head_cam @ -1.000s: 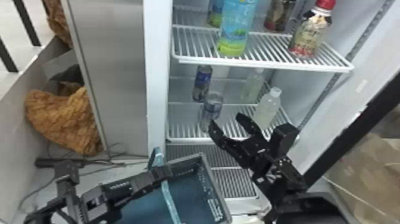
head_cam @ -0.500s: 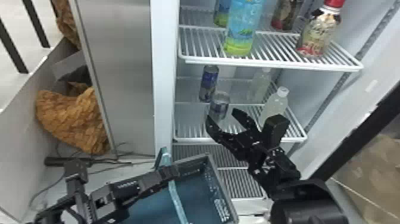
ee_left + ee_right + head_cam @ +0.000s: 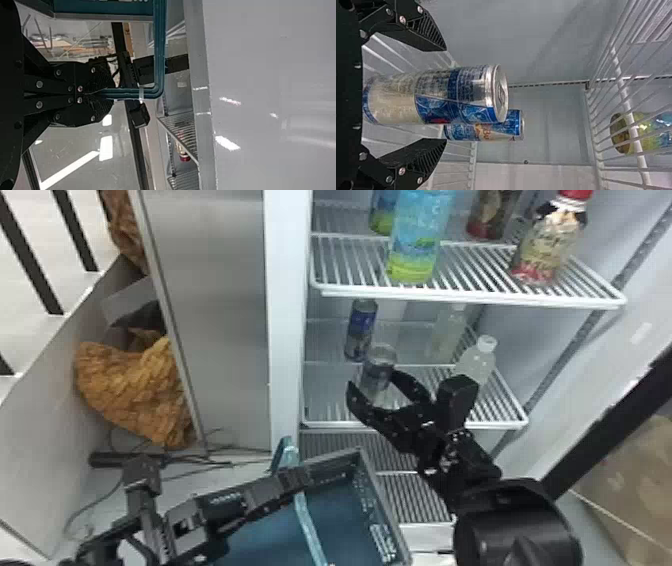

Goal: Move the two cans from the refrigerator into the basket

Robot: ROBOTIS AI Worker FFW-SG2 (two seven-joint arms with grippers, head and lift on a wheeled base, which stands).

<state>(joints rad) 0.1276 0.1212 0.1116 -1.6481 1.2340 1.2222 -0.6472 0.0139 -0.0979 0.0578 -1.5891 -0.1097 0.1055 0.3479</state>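
Within the last second, brings the right pincer (image 3: 446, 95) from beside the near can (image 3: 381, 365) to a place around it, with one fingertip now to either side of the body. Seems, from that, to turn the reach into the start of a grasp, with both cans left to move. Keeps the two fingers wide, with a gap on each side of the can in the right wrist view, so probably needs only to settle the depth before squeezing.

Sends the right arm (image 3: 480, 460) in from the bottom right, slanting up and leftward in the head view, into the refrigerator (image 3: 286, 315) under the upper shelf (image 3: 470, 296). Points the fingers inward, past the front edge of the wire shelf (image 3: 415, 424), just beside a white-capped bottle (image 3: 477, 362). Crosses low from the bottom left with the left arm (image 3: 250, 500), the left pincer (image 3: 107, 94) drawn tight on the handle (image 3: 309, 522) of the basket (image 3: 382, 510). Holds that basket open, in front of the refrigerator and lower than the cans.

Finds the near can upright on the wire shelf, with the far can (image 3: 361, 325) upright just behind it. Calls next for an even squeeze, then a clean pull outward. Risks knocking the far can by pushing too deep, or brushing the bottle on the way out.
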